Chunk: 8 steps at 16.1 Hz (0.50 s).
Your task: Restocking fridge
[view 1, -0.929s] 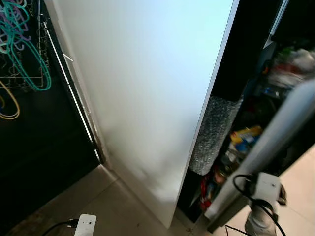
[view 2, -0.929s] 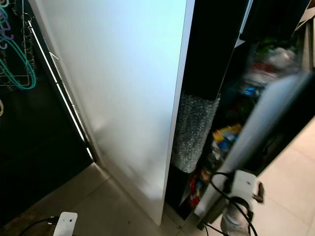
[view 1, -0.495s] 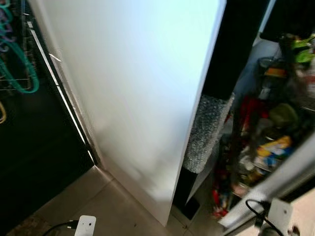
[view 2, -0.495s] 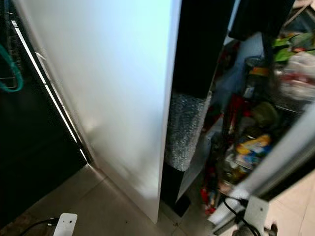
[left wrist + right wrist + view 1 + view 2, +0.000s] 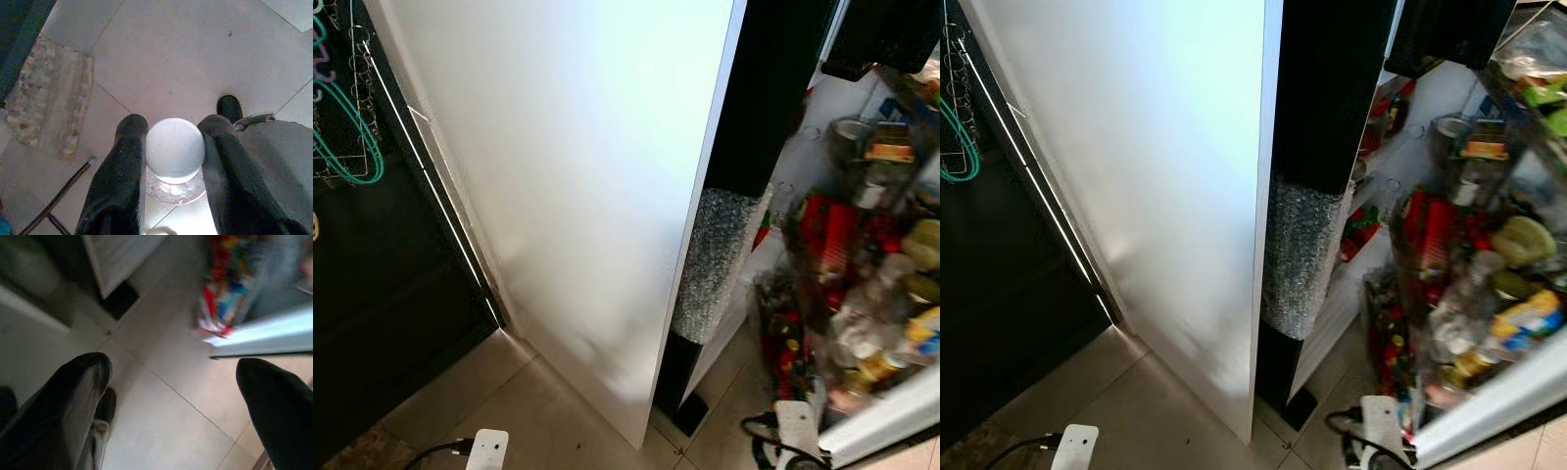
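The fridge's tall white side wall [image 5: 578,176] stands before me. Its door [image 5: 891,426] hangs open at the right, and the door shelves [image 5: 862,284] are crowded with jars, bottles and packets. A white inner shelf [image 5: 1351,284] shows behind a bubble-wrapped black post [image 5: 710,264]. My left gripper [image 5: 173,126] is shut on a clear bottle with a white cap [image 5: 175,149], held low over the floor. My right gripper [image 5: 176,367] is open and holds nothing, low near the door's bottom edge [image 5: 264,335].
Green hangers [image 5: 347,127] hang on a wire rack at the upper left, above a dark panel [image 5: 382,294]. Beige tiled floor [image 5: 558,411] lies in front of the fridge. A patterned mat [image 5: 49,98] lies on the tiles near my left gripper.
The fridge door has swung wider to the right, and its packed shelves and the white inner shelf now show. The camera has shifted a little. My left arm stays low.
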Motion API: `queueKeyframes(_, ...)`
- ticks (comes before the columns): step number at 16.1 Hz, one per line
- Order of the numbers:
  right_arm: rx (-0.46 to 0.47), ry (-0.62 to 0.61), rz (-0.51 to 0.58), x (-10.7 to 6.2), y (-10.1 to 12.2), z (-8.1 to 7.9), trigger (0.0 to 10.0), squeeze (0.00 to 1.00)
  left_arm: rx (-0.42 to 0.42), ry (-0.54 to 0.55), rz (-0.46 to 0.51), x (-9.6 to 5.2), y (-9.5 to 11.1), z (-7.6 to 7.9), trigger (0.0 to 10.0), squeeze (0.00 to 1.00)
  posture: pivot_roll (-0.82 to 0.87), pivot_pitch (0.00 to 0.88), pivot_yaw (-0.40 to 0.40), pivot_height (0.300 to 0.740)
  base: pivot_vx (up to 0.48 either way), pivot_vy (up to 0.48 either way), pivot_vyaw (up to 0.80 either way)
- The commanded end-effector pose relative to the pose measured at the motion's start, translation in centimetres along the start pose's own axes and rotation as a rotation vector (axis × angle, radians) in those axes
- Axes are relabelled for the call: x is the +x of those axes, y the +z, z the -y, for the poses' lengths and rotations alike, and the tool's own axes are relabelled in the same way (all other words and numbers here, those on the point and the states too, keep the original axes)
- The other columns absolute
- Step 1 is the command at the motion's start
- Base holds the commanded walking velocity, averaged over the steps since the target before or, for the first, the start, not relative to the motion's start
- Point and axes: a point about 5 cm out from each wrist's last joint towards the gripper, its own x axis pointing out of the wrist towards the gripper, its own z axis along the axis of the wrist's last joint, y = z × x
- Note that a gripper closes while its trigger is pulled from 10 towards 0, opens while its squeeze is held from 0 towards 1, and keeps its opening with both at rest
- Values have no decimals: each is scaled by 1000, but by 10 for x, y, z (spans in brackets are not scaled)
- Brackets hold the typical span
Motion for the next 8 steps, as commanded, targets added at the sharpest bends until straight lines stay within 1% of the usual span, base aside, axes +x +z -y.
queueKeyframes(1,16,43,9,0,1,-4,10000,0,0,-14,-4,0,-2,4,10000,0,67,4,-45,740,0,0,0)
queueKeyframes(4,47,79,20,1,6,-10,10000,0,-15,-25,-8,-1,-2,7,10000,0,69,3,-53,740,0,0,0)
queueKeyframes(5,60,80,14,1,5,-9,10000,0,-16,-29,-10,-1,-2,7,10000,0,71,1,-56,740,0,0,0)
queueKeyframes(7,50,83,-9,0,0,-7,10000,0,-14,-36,-8,-1,-1,9,10000,0,81,1,-64,740,0,0,0)
queueKeyframes(8,69,78,-12,0,-1,-5,10000,0,-13,-36,-7,-1,-1,9,10000,0,84,2,-67,740,0,0,0)
